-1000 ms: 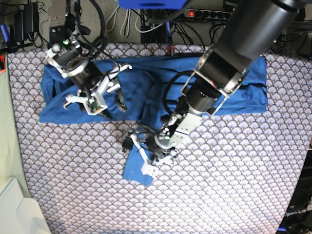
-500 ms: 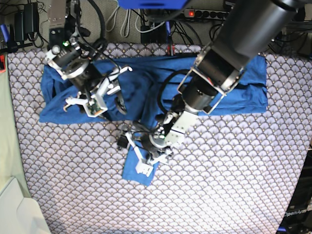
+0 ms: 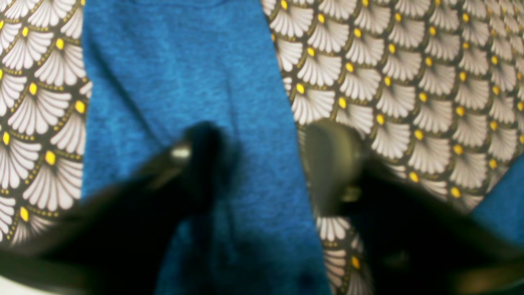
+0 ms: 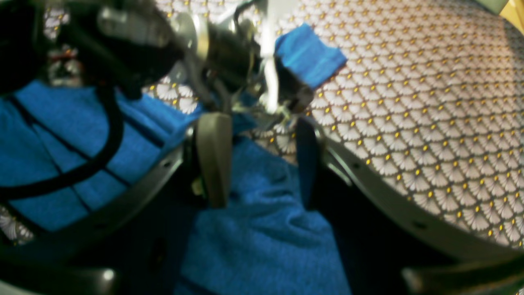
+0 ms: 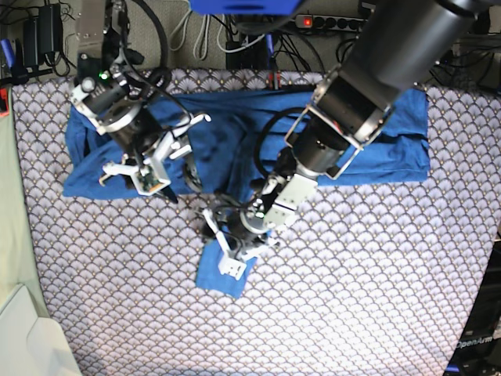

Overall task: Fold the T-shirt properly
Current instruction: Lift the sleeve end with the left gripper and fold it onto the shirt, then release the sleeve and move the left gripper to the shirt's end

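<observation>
On the scallop-patterned bench [image 5: 376, 266], we see the T-shirt [image 5: 235, 133] spread as a broad blue band across the 12 o'clock half of the base view, one sleeve [image 5: 221, 270] trailing down toward 6 o'clock near the centre. The left gripper [image 5: 228, 249] sits low over that sleeve; in its wrist view the two dark fingers [image 3: 200, 155] stand partly apart, one over the blue cloth and the other over the bare pattern just beside the sleeve's edge, and we cannot tell whether any fabric is pinched between them. The right gripper [image 5: 149, 168] hovers at about 10 o'clock above the shirt's body, its fingers [image 4: 213, 155] about half open with rumpled cloth lying under and between them, nothing plainly gripped. We judge the knit to be light, soft and limp: it will sag and crease wherever it is lifted, so the sleeve is best taken near its cuff or along an edge, pinching a single layer, with the other arm steadying the body. Both wrist views are blurred, the fingertips' contact with the cloth is hard to make out, and the big left arm [image 5: 376, 86] hides the middle of the shirt, collar included.
</observation>
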You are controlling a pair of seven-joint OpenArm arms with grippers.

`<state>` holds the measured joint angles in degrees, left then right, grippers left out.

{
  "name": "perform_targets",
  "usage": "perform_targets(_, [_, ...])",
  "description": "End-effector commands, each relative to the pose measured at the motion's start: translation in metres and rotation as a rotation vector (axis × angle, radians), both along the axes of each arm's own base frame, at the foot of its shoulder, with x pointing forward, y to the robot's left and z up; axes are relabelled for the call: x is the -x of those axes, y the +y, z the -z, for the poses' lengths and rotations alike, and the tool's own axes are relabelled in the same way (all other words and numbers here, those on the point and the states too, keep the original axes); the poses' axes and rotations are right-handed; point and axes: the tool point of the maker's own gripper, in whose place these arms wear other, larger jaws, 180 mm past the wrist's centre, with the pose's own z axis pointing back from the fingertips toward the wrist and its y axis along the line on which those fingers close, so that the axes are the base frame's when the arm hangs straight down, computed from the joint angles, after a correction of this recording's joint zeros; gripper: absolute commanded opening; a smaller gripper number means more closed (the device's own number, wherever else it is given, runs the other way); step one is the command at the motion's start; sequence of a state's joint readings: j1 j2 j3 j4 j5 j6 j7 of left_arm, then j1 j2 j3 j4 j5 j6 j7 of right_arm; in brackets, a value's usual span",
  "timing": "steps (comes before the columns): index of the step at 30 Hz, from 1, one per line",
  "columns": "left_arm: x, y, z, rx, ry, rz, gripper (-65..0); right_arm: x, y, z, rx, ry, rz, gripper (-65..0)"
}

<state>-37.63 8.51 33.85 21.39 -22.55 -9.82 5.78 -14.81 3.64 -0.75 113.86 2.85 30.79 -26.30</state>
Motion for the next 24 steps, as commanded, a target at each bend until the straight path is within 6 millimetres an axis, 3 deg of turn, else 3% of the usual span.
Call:
perform_targets(1, [-0.006,-0.007,-0.011,0.007,-0.019,0.016,-42.9,-0.004,0.002,-0.016,-0.025,-0.056,-0.008,-38.1])
perform_targets(4, [-0.006,-0.007,-0.012,0.014,-0.018,0.012,-49.9,-0.006,-0.007,-0.018,-0.020,-0.062,0.020,-38.1])
perform_targets(11, [-0.008,-0.010,-0.016,0.022,-0.029,0.015,-51.4,-0.016,-0.021,-0.027,-0.040,-0.090,0.086,-38.1])
perform_targets(15, [-0.010,-0.010,-0.019,0.028,-0.032,0.010,-65.0,-0.017,-0.022,-0.027,-0.037,-0.090,0.085,-38.1])
perform_targets(19, [-0.014,-0.016,-0.031,0.050,-0.062,0.015,-64.6,-0.017,-0.023,-0.027,-0.035,-0.090,0.086,-38.1])
perform_targets(24, [-0.029,0.000,-0.055,0.112,-0.119,-0.103,-64.6,-0.021,-0.024,-0.029,-0.031,-0.101,0.089,-38.1])
